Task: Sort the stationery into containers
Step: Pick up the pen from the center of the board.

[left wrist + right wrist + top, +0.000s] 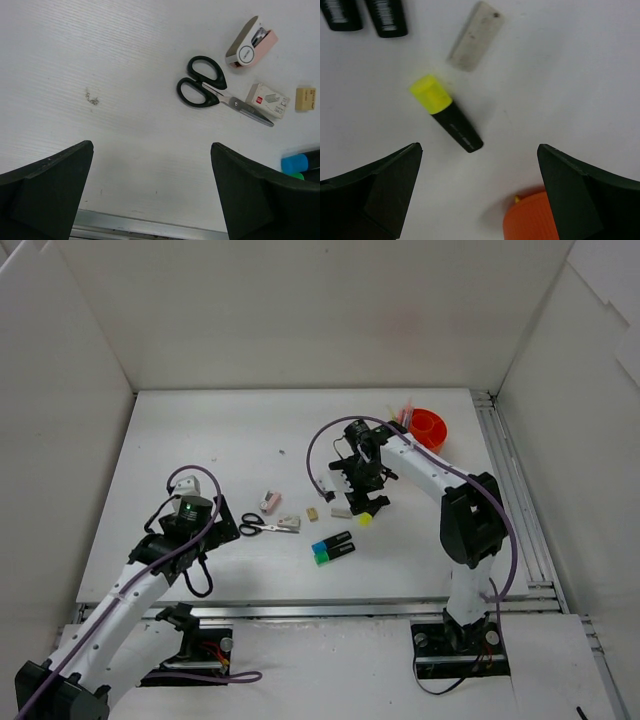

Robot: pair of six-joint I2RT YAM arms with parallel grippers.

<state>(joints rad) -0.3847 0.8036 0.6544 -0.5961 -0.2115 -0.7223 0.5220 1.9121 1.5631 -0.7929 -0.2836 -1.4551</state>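
Both pairs of jaws are hanging spread and empty, my right pair hovering over the yellow highlighter (447, 114). I am judging it needs lowering, pinching, then carrying to the orange cup (432, 436).

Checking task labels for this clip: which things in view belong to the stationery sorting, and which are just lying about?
Job:
scissors
small pink stapler
small white box
beige eraser
white eraser
yellow highlighter
blue highlighter
green highlighter
orange cup

Just there:
dark smudge
metal rail
purple cable
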